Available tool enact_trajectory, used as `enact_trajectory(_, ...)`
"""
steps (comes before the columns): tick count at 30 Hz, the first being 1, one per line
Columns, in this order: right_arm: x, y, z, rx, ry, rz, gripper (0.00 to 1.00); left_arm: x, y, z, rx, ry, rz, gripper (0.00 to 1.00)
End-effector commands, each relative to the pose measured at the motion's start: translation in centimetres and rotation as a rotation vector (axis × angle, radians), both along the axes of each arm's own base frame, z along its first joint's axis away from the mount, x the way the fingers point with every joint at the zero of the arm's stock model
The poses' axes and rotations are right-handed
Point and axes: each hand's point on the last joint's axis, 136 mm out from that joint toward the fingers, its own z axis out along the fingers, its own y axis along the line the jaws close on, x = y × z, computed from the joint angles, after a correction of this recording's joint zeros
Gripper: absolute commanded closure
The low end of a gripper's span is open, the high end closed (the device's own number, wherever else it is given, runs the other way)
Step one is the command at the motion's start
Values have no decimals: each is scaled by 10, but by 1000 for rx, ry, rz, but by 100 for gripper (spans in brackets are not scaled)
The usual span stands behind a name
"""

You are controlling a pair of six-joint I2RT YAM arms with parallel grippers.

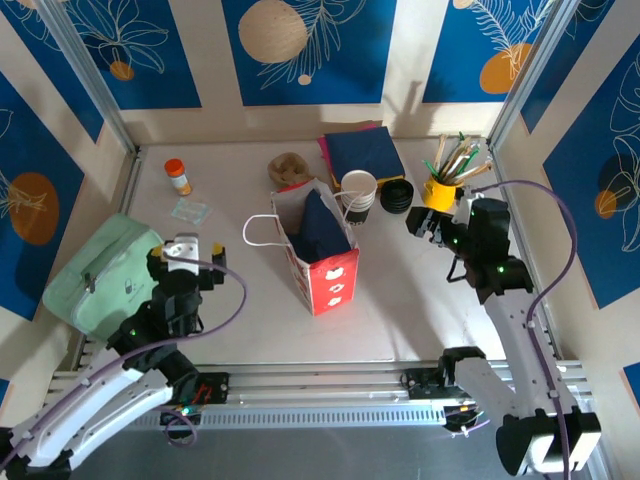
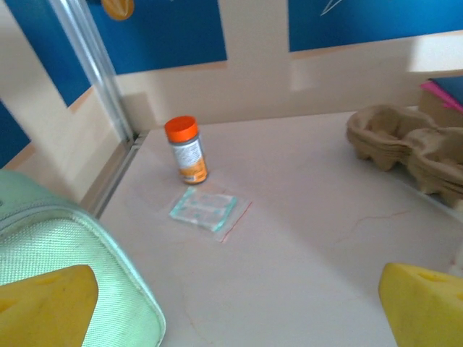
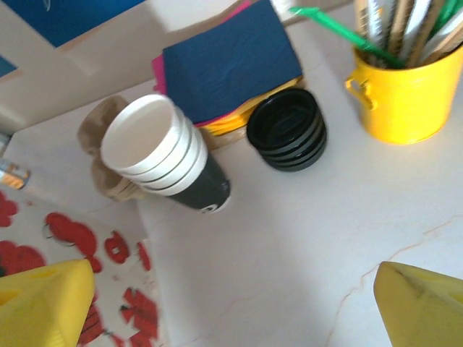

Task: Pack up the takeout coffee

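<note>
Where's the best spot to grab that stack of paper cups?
Pinch the stack of paper cups across its dark side wall, below the white rims, coming from the near side: it stands upright, bag on its left, black lids on its right.

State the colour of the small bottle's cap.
Orange. The cap on the small bottle shows best in the left wrist view.
</note>
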Motion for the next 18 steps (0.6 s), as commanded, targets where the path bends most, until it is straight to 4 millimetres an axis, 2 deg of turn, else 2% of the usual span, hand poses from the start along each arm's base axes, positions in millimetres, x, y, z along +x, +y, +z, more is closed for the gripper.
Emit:
enact_trajectory(1,9,-18,5,-75,-110,-67,1,15,-2,-11,-59,23,-21,1)
enact_trajectory(7,19,-29,-22,-138,-140,-102,1,44,7,-43,-73,85,-5,1)
enact_trajectory(11,30,-37,-53,-192,-129,-128,1,59,13,-61,-36,70,5,1)
enact_trajectory(18,49,-31,-101,-246,-142,-86,1,78,25,-96,49,59,15,1)
